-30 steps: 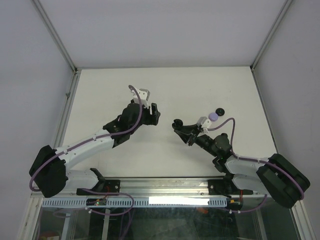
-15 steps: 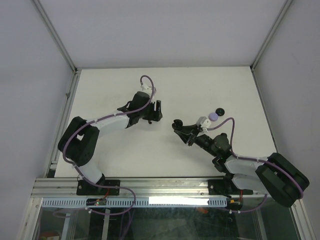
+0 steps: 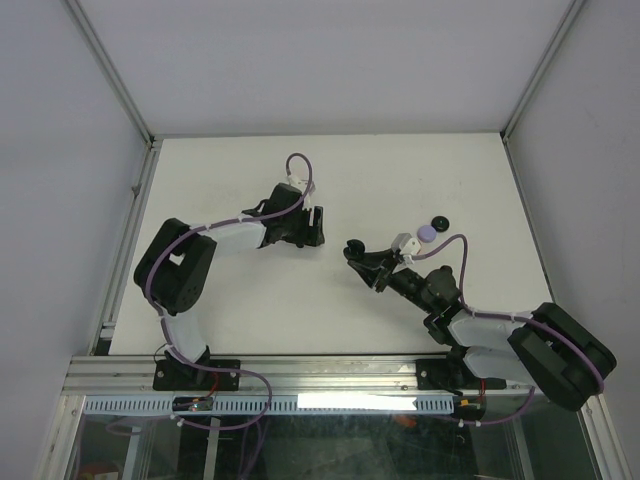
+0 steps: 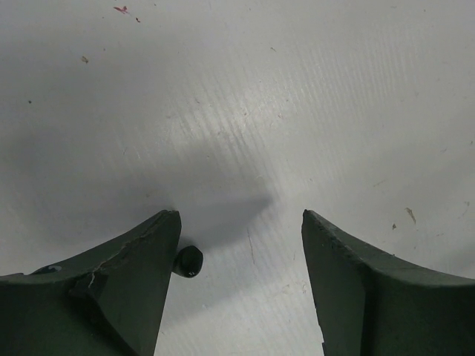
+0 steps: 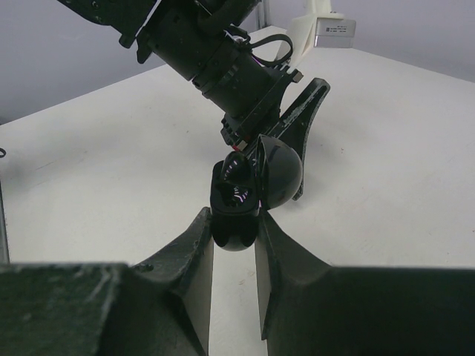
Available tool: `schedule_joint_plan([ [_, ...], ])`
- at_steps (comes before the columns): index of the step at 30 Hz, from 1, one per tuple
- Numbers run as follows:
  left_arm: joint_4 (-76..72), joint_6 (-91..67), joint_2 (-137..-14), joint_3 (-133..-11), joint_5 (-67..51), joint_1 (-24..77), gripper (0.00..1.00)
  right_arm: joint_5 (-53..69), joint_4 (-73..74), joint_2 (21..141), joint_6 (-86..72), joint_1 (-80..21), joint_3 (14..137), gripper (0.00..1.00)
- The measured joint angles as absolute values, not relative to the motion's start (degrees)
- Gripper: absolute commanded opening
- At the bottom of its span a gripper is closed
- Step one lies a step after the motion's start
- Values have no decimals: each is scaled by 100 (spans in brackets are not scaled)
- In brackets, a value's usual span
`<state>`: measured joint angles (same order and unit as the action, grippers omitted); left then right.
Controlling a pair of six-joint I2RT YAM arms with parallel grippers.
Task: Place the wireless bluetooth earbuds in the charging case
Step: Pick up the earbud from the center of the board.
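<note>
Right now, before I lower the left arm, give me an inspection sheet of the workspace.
Surface: white table, a few specks and scuffs.
Job's things: open black charging case held up by the right gripper; black earbud lying on the table beside the left gripper.
Clutter: lavender round case and small black round item, side by side beyond the right arm.
Grippers: left open, holding nothing; right shut on the case.
Cables: a lavender cable runs along each arm.
Surroundings: grey enclosure walls; metal rail at near edge.

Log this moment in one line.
left gripper: open over table, black earbud beside one finger | right gripper: shut on open black case
</note>
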<state>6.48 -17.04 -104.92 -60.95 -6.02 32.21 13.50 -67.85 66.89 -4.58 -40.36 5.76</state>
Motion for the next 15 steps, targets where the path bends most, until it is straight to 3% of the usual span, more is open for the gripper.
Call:
schedule_joint_plan([
  [15, 1293, -2067, -10068, -5817, -495, 3221, 66, 1350, -6783, 6689, -460, -4036, 576, 0],
])
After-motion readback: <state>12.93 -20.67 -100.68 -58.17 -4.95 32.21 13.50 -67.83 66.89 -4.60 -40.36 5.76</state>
